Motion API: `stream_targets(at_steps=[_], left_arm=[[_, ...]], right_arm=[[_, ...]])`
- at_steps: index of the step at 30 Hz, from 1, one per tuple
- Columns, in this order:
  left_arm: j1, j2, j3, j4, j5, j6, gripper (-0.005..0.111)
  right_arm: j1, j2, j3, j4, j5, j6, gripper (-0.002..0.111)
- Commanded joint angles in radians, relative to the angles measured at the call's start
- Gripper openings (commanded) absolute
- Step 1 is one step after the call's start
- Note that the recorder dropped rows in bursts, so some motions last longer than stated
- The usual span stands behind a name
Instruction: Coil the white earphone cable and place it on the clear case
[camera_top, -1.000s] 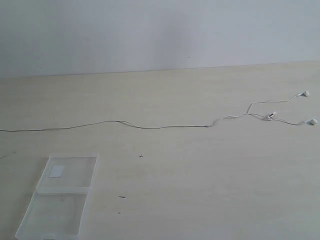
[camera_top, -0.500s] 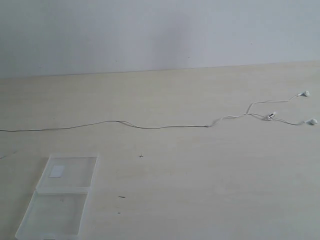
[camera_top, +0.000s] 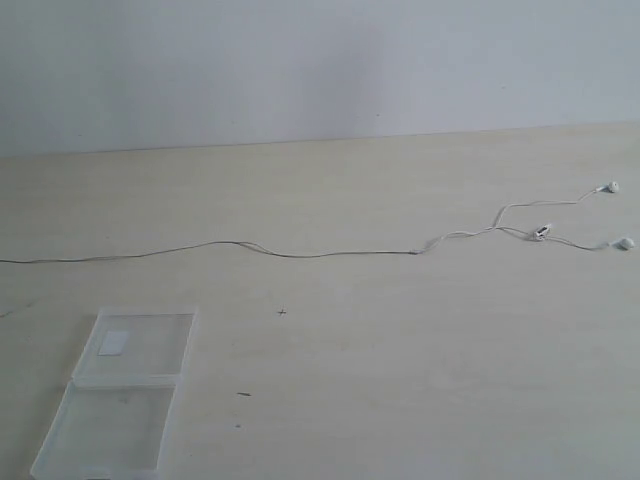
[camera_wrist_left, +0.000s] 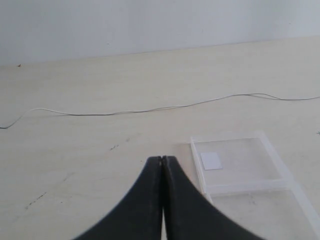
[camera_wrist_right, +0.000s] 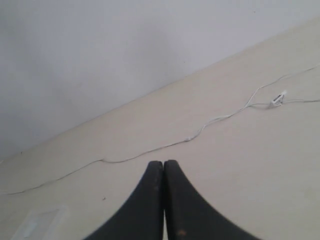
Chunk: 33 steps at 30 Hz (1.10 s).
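Cable look: the white earphone cable (camera_top: 300, 254) is a very thin wire, uncoiled and stretched across the pale table (camera_top: 400, 380).
Cable place: in the exterior view it runs from the 9 o'clock edge toward 3 o'clock. There it forks into two strands ending in small white earbuds (camera_top: 610, 187) (camera_top: 624, 243), with a tiny inline remote (camera_top: 541, 232) on one strand.
Case: the clear case (camera_top: 120, 390) lies open and flat at 8 o'clock, apart from the cable, with a white square label (camera_top: 114, 343) on one half.
Exterior view only: both earbuds show here; neither arm does.
Left wrist view: the left gripper (camera_wrist_left: 162, 159) has its black fingertips pressed together, holding nothing. The case (camera_wrist_left: 250, 165) lies just beside them and the cable (camera_wrist_left: 165, 107) well beyond.
Right wrist view: the right gripper (camera_wrist_right: 163, 162) is likewise closed tight and empty. The cable (camera_wrist_right: 188, 140) and remote (camera_wrist_right: 277, 99) lie ahead, untouched.
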Motion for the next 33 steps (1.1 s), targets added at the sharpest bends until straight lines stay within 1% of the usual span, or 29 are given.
stream_targets(at_steps=[1,4,6,9,13,16,19,24,29,33], left_arm=[[0.002,-0.007,0.003,-0.014,-0.01,0.001,0.0],[0.002,-0.007,0.003,-0.014,-0.01,0.001,0.0],[0.002,-0.007,0.003,-0.014,-0.01,0.001,0.0],[0.002,-0.007,0.003,-0.014,-0.01,0.001,0.0],[0.002,-0.007,0.003,-0.014,-0.01,0.001,0.0],[0.002,-0.007,0.003,-0.014,-0.01,0.001,0.0],[0.002,-0.007,0.003,-0.014,-0.01,0.001,0.0],[0.002,-0.007,0.003,-0.014,-0.01,0.001,0.0],[0.002,-0.007,0.003,-0.014,-0.01,0.001,0.0],[0.002,-0.007,0.003,-0.014,-0.01,0.001,0.0]], right_arm=[[-0.004,-0.006,0.004,0.006,-0.303,0.014,0.0],[-0.004,-0.006,0.003,0.024,-0.483,0.014,0.0],[-0.004,-0.006,-0.058,0.006,-0.473,-0.025,0.0],[-0.004,0.039,-0.204,-0.073,-0.334,-0.145,0.0],[-0.004,0.212,-0.438,-0.143,-0.113,-0.266,0.0],[-0.004,0.366,-0.574,-0.188,0.037,-0.304,0.0],[-0.004,0.477,-0.655,-0.186,0.057,-0.304,0.0],[-0.004,0.566,-0.713,-0.151,0.04,-0.297,0.0],[-0.004,0.579,-0.715,-0.149,-0.032,-0.293,0.0],[-0.004,0.579,-0.715,-0.149,-0.046,-0.293,0.0]])
